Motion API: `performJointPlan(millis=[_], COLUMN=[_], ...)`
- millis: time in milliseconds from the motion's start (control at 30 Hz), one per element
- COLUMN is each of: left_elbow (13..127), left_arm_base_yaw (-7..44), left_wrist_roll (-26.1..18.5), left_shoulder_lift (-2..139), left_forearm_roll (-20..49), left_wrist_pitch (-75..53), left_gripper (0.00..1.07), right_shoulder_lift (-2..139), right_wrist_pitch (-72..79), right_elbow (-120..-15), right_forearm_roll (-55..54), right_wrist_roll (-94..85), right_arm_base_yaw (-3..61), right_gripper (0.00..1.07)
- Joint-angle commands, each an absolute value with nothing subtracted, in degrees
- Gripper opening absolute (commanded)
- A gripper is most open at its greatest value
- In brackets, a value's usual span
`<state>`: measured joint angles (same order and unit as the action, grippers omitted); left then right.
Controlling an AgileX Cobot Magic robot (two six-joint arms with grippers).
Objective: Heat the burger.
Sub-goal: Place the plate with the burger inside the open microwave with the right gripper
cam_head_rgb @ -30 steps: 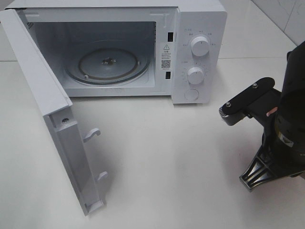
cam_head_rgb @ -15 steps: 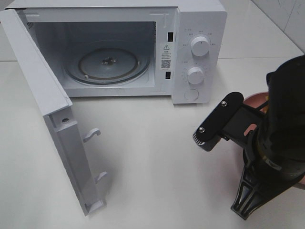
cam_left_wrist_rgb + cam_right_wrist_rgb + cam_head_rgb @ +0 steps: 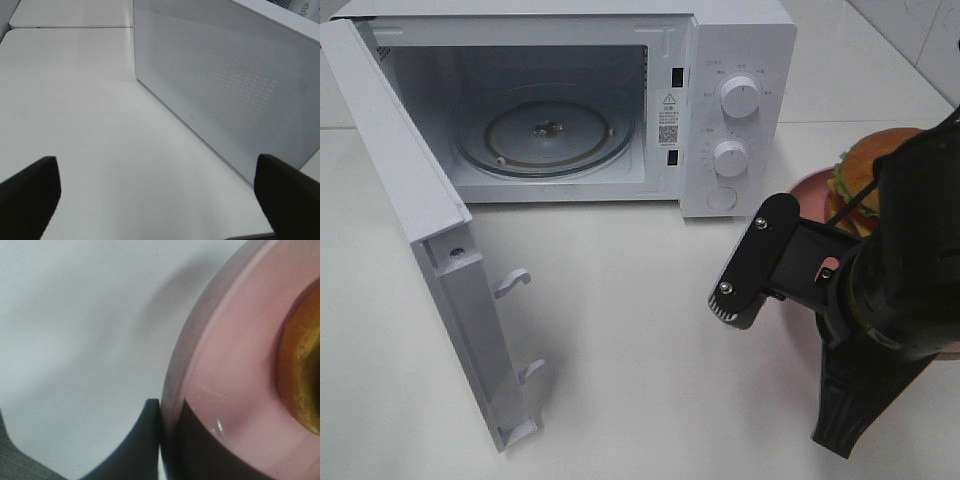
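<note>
My right gripper (image 3: 167, 412) is closed on the rim of the round pink plate (image 3: 235, 390), one dark finger (image 3: 132, 445) outside the edge and the other over the plate's inner surface. The burger (image 3: 865, 165), with its glossy golden-brown bun, green lettuce and yellow cheese, sits on that plate. It is outside the white microwave oven (image 3: 740, 60), off to the right of the two control dials and near the right edge of the high view. My black right arm (image 3: 910, 270) reaches in from the lower right corner and stands in front of the plate, hiding most of it and the gripper itself. A flat black bracket (image 3: 755, 262) juts from the wrist at a tilt toward the microwave. I cannot tell whether the plate rests on the white table (image 3: 650, 330) or hangs above it.

The microwave's white door (image 3: 400, 170) is swung wide open to the left, showing the round glass turntable (image 3: 545, 135) inside.

My left gripper (image 3: 157, 165) has its fingers spread wide apart with nothing between them, low over the table and facing the door's perforated outer face.
</note>
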<state>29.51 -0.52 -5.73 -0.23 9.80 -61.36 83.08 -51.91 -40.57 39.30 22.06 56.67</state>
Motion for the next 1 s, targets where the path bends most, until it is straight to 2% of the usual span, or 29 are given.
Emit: performJointPlan(millis=[33,567,867,1000], left_elbow=[29.45,29.45,29.45,29.45], left_arm_base_yaw=[-0.46,-0.46,-0.46,-0.46], left_wrist_roll=[-5.79,-5.79,-5.79,-5.79], left_shoulder_lift=[-1.26,-1.26,-1.26,-1.26], left_forearm_roll=[10.43,10.43,10.43,10.43], left_wrist_pitch=[-61.25,-61.25,-61.25,-61.25], left_gripper=[0.98,0.98,0.98,0.98], right_shoulder_lift=[82.68,82.68,82.68,82.68], right_wrist_pitch=[-49.68,-38.45,-34.78,-31.51], right_elbow=[-40.45,-40.45,-40.45,-40.45], right_forearm_roll=[43.09,43.26,43.26,41.25], right_wrist_roll=[16.67,-7.22,-11.29,-18.96], right_arm_base_yaw=[56.95,56.95,56.95,55.29], right_gripper=[0.00,0.00,0.00,0.00])
